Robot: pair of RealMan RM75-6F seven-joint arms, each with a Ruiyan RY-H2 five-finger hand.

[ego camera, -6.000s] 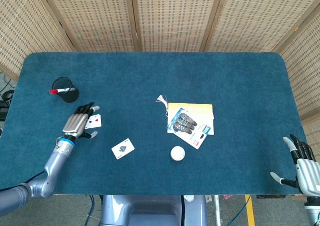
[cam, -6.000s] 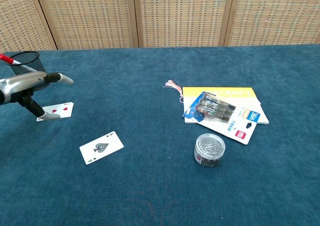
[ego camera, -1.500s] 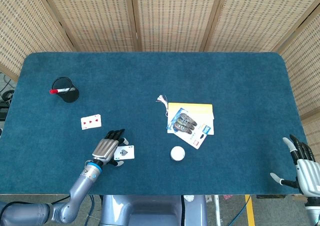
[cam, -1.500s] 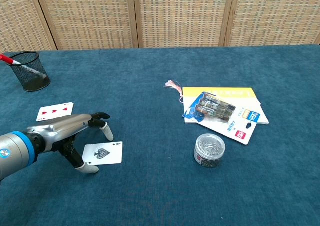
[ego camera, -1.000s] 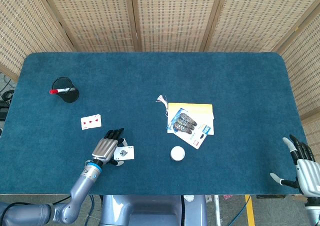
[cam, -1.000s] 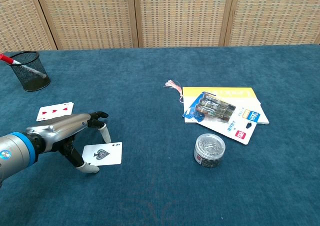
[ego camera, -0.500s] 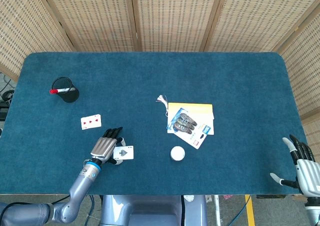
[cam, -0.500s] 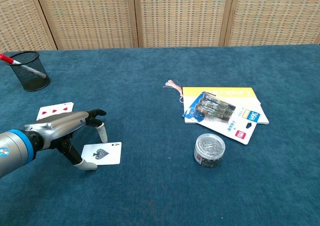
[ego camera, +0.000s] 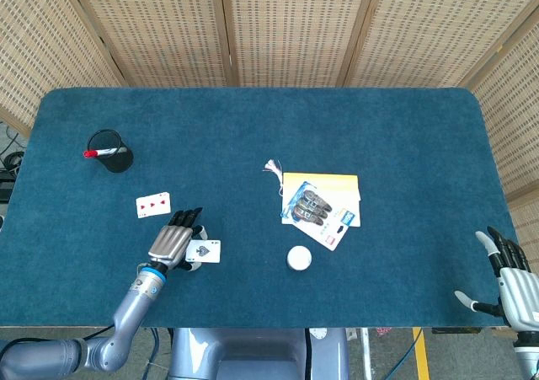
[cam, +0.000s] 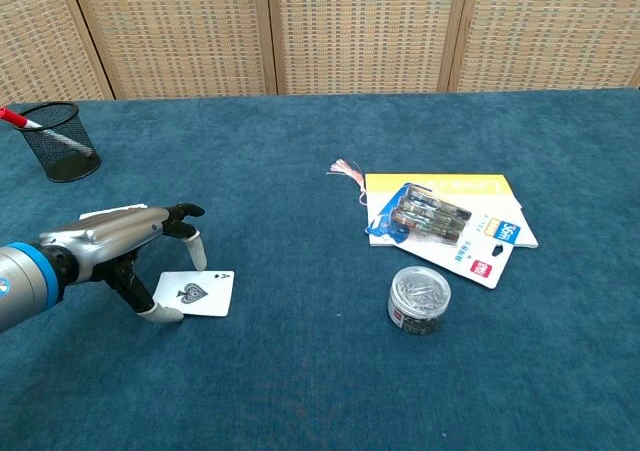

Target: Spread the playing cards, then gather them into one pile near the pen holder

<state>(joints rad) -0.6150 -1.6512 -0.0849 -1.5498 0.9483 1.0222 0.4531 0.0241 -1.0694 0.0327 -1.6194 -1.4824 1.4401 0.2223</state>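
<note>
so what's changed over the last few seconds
The left robot hand left the hearts card and went to the ace of spades, dragging it leftward toward that card. Hearts card, pen holder, stationery and right robot hand stayed put.

The pen holder (ego camera: 110, 152) stands far left on the blue table (ego camera: 253, 127), a red pen in it. Toward the near edge from it lies a red-pip card (ego camera: 152, 204). Nearer still, the left hand (ego camera: 172, 242) rests over the spade card (ego camera: 204, 251), fingers touching its left edge. The right hand (ego camera: 508, 279) sits at the opposite near corner — fingers spread, holding nothing.
</note>
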